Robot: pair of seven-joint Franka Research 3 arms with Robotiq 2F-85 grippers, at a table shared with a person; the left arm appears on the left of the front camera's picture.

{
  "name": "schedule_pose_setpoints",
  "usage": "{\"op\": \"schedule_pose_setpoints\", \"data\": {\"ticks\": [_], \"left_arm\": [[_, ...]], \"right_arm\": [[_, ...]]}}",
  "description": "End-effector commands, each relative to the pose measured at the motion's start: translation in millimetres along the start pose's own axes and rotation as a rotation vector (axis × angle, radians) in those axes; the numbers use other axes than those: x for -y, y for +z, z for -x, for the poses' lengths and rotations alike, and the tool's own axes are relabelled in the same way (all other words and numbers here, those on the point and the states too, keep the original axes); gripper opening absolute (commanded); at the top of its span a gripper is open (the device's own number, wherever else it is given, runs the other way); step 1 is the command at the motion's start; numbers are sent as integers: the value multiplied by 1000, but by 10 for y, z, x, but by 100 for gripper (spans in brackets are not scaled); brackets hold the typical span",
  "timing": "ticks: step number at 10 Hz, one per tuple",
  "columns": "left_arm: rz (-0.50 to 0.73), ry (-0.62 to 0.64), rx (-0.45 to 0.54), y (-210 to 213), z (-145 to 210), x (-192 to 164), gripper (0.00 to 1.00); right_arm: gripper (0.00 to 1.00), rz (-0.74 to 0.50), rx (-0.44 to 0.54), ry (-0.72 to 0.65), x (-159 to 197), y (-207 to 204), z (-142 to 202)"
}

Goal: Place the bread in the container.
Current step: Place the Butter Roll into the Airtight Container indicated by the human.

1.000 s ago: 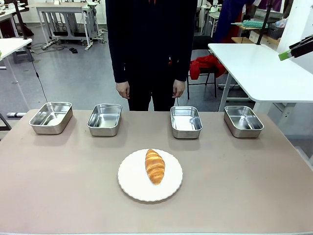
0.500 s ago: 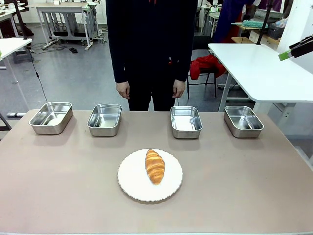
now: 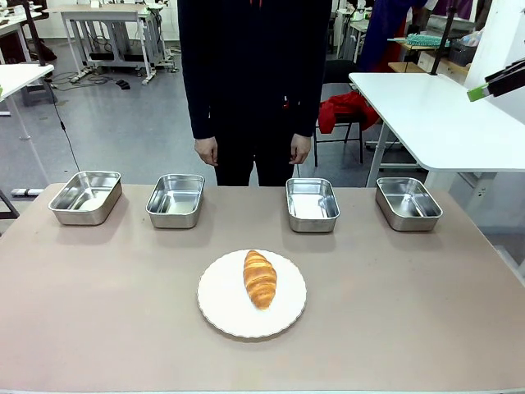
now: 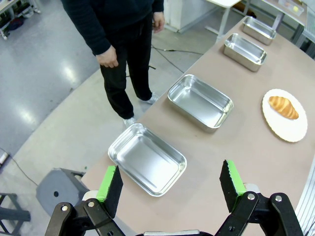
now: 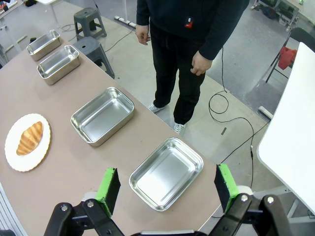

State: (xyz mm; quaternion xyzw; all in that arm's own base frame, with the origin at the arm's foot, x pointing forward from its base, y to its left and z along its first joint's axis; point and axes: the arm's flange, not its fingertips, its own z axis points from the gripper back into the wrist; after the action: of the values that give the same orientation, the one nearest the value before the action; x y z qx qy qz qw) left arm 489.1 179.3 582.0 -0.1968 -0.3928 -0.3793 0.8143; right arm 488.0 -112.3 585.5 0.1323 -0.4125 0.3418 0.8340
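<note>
We've got the croissant (image 3: 260, 279) just below centre of the front view, golden-brown with a ridged crust, lying flat with its long axis running up the frame on a white scalloped plate (image 3: 221, 310). Higher up, across the middle, we count four look-alike shallow steel pans in a row: the far-left pan (image 3: 85, 197), the left-of-centre pan (image 3: 175, 199), the right-of-centre pan (image 3: 312, 203) and the far-right pan (image 3: 408, 203). All four sit upright, shiny and empty, well apart from the croissant.
</note>
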Motion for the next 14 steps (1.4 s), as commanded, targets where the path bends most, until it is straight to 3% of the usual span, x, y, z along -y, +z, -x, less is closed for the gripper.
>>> {"op": "schedule_pose_setpoints", "data": {"ticks": [1,14], "left_arm": [[2,-13,1,-2,-9,1,100],[2,-13,1,-2,-9,1,100]], "right_arm": [[100,1,4,-3,1,6,-1],[100,1,4,-3,1,6,-1]]}}
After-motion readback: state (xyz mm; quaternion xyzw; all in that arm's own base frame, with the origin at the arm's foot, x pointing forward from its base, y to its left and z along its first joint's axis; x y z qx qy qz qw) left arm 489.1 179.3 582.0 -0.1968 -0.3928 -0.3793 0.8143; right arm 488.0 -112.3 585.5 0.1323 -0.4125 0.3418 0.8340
